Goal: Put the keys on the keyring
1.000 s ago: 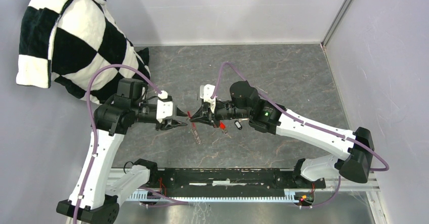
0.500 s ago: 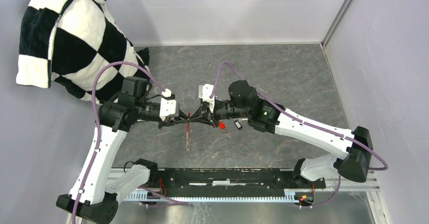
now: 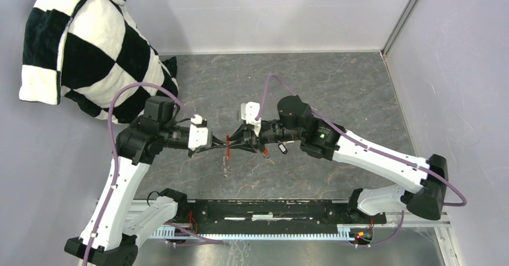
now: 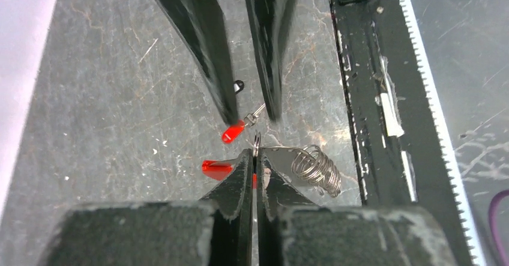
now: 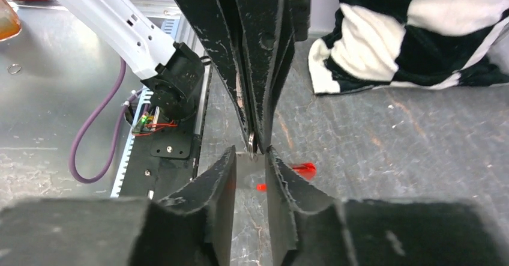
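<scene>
Meeting nose to nose over the middle of the table [image 3: 336, 86], the two arms work above a dark grey, stone-patterned surface veined with pale streaks and scuffed with fine scratches. Plain pale grey walls [image 3: 270, 14] close it in at the back and on both sides, with a metal strip [image 3: 403, 14] running up the far right corner. A black-and-white chequered cloth [image 3: 90, 50] hangs over the far left corner (its lower edge reaches the surface). Along the near edge a black rail [image 3: 270, 209] sits between the arm bases, and a purple cable [image 3: 138, 89] loops over each arm. The left gripper [image 4: 257, 158] has its jaws pressed together on the thin silvery loop of the keyring [image 4: 257, 141], which stands on edge out of the fingertips, held up off the surface. The red fob [image 4: 216, 169] shows just to one side of those jaws and a coiled chain [image 4: 316, 170] to the other. The right gripper [image 5: 250, 158] faces it with its jaws slightly parted, the other claw's tip and the ring lined up with the gap. The red-headed key [image 4: 233, 133] lies on the surface beneath the right fingers, though whether it touches them I cannot tell. The black-headed key [image 3: 282, 149] lies just beyond it under the right wrist, and both keys are apart from the ring.
</scene>
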You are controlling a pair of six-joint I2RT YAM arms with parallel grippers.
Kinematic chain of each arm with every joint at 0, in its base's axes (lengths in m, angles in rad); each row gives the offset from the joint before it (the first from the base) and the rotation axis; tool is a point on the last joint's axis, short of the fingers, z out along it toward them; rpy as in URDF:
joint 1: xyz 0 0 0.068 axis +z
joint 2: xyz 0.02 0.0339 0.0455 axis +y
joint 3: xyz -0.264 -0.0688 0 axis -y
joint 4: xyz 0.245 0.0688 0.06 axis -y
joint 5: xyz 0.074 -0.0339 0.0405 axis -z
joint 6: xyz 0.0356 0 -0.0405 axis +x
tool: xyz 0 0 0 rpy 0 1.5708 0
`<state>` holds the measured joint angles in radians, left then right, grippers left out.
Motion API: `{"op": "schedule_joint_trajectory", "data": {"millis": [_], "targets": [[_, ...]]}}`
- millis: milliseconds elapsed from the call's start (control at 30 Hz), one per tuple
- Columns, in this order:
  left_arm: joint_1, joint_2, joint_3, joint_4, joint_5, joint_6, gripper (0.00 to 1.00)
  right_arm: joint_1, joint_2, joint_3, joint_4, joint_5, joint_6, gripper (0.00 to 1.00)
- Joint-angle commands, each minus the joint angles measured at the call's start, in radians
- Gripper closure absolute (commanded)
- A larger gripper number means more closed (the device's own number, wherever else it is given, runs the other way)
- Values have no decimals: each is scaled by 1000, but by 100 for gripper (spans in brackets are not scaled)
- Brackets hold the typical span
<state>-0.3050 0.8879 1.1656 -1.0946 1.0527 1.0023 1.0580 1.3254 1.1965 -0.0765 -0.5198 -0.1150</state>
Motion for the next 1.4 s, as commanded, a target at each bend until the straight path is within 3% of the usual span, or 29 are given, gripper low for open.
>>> {"op": "schedule_joint_trajectory", "data": {"millis": [0,167,533,600,800,900,1167,1367], "targets": [[0,-82,-46,-25,58,294,98,-19,-149,-21,14,-49,-79,61],[0,-123,-63,-5,133,425,98,-26,-229,-98,18,-82,-155,53],[0,-140,-39,66,243,505,98,-25,-271,-234,222,-98,-141,52],[0,-139,-28,129,263,413,98,-26,-280,-244,250,-87,-139,52],[0,-147,-67,534,302,-144,98,-20,-297,-309,448,-62,-67,52],[0,-132,-75,643,315,-313,98,-12,-284,-318,515,-48,-47,54],[-1,-78,-31,650,344,-426,98,-6,-305,-371,672,54,-20,61],[-2,-56,-15,649,358,-462,98,-5,-268,-352,714,13,20,61]]}}
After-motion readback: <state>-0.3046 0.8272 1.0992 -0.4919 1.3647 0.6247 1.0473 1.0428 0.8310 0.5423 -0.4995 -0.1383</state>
